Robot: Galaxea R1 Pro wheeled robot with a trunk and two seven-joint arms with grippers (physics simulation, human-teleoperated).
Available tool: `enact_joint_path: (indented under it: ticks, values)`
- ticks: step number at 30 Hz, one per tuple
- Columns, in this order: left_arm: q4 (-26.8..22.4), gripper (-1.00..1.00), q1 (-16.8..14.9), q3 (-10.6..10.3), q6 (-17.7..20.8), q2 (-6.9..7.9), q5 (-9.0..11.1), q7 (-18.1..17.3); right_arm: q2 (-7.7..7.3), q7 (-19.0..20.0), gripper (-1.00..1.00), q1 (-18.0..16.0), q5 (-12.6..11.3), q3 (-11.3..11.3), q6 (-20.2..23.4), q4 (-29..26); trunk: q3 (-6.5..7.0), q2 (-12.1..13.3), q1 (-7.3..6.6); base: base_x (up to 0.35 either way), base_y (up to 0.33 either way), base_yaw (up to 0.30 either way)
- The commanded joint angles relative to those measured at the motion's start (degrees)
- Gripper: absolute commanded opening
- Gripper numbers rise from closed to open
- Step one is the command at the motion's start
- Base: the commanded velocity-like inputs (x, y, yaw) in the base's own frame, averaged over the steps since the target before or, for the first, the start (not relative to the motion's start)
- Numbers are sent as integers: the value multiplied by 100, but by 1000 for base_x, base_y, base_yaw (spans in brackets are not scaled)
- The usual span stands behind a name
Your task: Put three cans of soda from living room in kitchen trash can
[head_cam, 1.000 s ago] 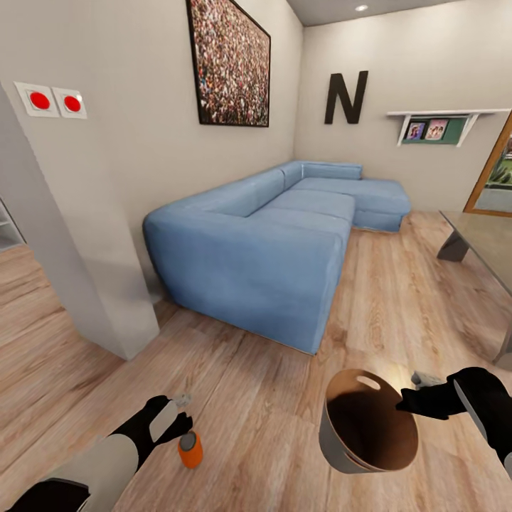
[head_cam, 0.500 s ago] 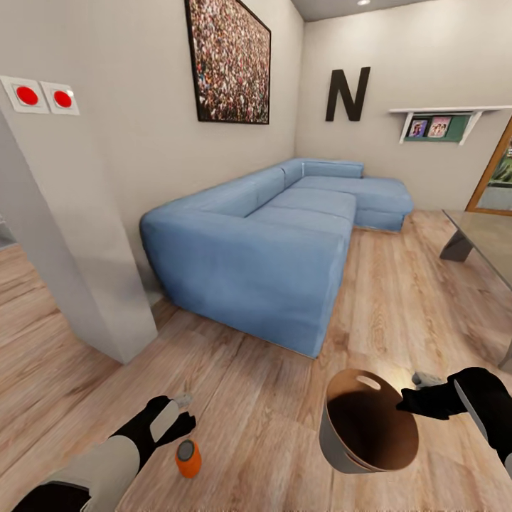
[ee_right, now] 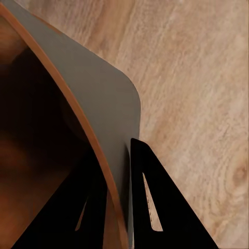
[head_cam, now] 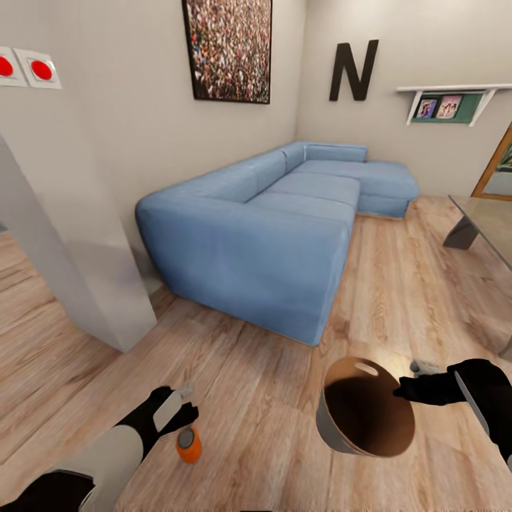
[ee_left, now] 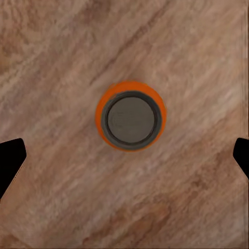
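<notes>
Left arm reaches forward and down from the lower left of the head view, white forearm and black wrist. Left gripper hangs directly above an orange can standing upright on the plank floor. Jaws spread wide, holding nothing. Whether the fingertips touch the can cannot be judged from the head view.

Left wrist view looks straight down on the can's grey top ringed by its orange wall. The two dark fingertips sit at opposite edges of the picture, well apart from the can on either side, with bare wood between.

Right arm comes in from the lower right, forearm roughly level. Right gripper is closed on the rim of the bucket, which is tilted with its mouth facing up toward the camera. Oval slot handle sits on the far side of the rim. Brown inside shows no contents that can be made out.

Right wrist view gives the grip itself: one dark finger on the grey outer wall, the other inside against the brown lining, the rim pinched between them.

Beyond: blue sofa, grey pillar.
</notes>
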Motion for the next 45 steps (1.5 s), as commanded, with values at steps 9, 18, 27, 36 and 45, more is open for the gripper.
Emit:
enact_joint_path:
  ticks: [9, 18, 27, 36, 45]
  values:
    - [75, 100, -291, -2, 52, 13, 1, -31, -97, 26, -100, 2, -97, -12, 18, -142, -200, -13, 22, 0, 0, 0]
    - [78, 100, -304, -2, 54, -8, 3, -45, -157, 28, -100, 1, -116, -3, 18, -151, -399, -25, 46, 0, 0, 0]
    - [86, 100, -800, -4, 365, 0, 1, -41, -160, 28, -100, 3, -121, 6, 18, -250, -599, -37, 69, 0, 0, 0]
    - [87, 100, -864, -19, 360, -2, 1, -45, -161, 28, -100, 7, -118, 3, 18, -286, -798, -49, 92, 0, 0, 0]
    - [87, 100, -848, -20, 343, 3, 1, -45, -308, 55, -100, -3, -134, -15, 18, -438, -997, -61, 115, 0, 0, 0]
